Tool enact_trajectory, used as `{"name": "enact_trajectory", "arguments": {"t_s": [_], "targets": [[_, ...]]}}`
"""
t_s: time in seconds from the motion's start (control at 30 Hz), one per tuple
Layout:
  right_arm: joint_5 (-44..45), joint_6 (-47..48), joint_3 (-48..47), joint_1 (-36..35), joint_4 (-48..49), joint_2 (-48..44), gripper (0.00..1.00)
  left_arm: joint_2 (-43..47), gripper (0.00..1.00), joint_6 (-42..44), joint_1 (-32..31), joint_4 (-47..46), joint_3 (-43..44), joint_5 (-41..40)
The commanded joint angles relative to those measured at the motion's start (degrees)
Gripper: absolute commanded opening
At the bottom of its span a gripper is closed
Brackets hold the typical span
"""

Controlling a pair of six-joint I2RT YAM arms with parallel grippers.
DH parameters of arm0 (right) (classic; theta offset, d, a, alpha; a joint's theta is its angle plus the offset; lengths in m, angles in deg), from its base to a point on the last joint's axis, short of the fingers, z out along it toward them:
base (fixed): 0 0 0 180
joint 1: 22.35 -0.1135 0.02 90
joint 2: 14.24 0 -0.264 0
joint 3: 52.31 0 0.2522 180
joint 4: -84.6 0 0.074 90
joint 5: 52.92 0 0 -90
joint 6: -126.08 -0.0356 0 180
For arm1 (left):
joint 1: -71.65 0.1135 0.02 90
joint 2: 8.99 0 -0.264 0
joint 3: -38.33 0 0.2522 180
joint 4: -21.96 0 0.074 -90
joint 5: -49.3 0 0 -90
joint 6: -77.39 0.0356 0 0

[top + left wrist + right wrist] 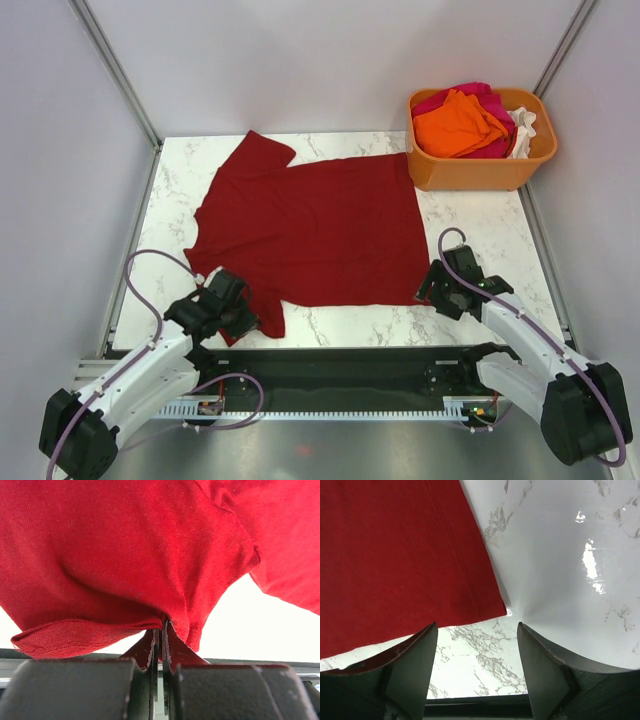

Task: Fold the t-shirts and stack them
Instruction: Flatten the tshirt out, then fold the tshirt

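In the top view, we see the dark red shirt (320, 230) lying spread flat on the marble table (480, 250). Its collar end is toward the left and its hem toward the right. At the far right corner stands an orange tub (480, 170). Inside it lie an orange shirt (458, 125) on top, a pink shirt (470, 93) under it, and a white shirt (524, 130) at the right wall. The left gripper (240, 310) is at the near left corner of the dark red shirt, at a sleeve. The right gripper (432, 290) is at the near right corner, at the hem.

In the left wrist view, we see the jaws pressed together. They pinch a fold of the dark red cloth, which is gathered into wrinkles above them. The hemmed edge of the sleeve hangs to the left.

In the right wrist view, we see the two fingers (415, 665) standing wide apart with nothing between them. The corner of the dark red shirt lies flat on the table just ahead of the gap, nearer to the right finger.
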Motion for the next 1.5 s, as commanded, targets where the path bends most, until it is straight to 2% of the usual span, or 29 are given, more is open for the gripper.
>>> {"name": "enact_trajectory", "arguments": {"t_s": [0.0, 0.3, 0.4, 0.53, 0.67, 0.8, 0.93, 1.2, 1.4, 1.47], "targets": [[-0.9, -0.9, 0.9, 0.2, 2.9, 0.9, 0.73, 1.1, 0.02, 1.3, -0.3, -1.5, -0.4, 0.0], [0.5, -0.1, 2.6, 0.2, 6.9, 2.6, 0.62, 1.1, 0.02, 1.2, -0.3, -1.5, -0.3, 0.5], [1.2, 0.2, 2.7, 0.2, 6.9, 1.9, 0.52, 1.5, 0.02, 1.2, -0.3, -1.3, -0.4, 0.5], [0.9, 0.9, 2.6, 0.3, 7.4, 0.9, 0.23, 2.2, 0.02, 1.1, -0.3, -1.4, -0.1, 0.7], [0.1, 2.5, 1.8, 0.2, 7.3, -0.2, 0.0, 3.3, 0.02, 1.1, -0.3, -0.7, 1.2, 2.3], [-3.0, 2.7, 0.4, 0.2, 5.1, -3.1, 0.0, 4.7, 0.02, 1.3, -0.3, 2.9, 5.6, 5.0], [-3.4, 2.7, -2.8, 0.2, 0.4, -7.2, 0.0, 5.2, 0.02, 4.6, -0.3, 12.5, 14.0, 2.9], [-2.9, 3.6, -9.7, 0.3, -10.3, -14.4, 0.0, -1.5, 0.02, 13.7, -0.3, 29.6, 32.2, -0.1], [-3.7, 4.3, -13.4, 0.2, -10.7, -12.7, 0.0, -5.2, 0.02, 18.0, -0.3, 31.6, 40.1, -5.1], [-3.2, 5.1, -15.5, 0.2, -9.1, -11.0, 0.0, -9.1, 0.02, 20.2, -0.3, 30.9, 42.1, -7.2]]}}
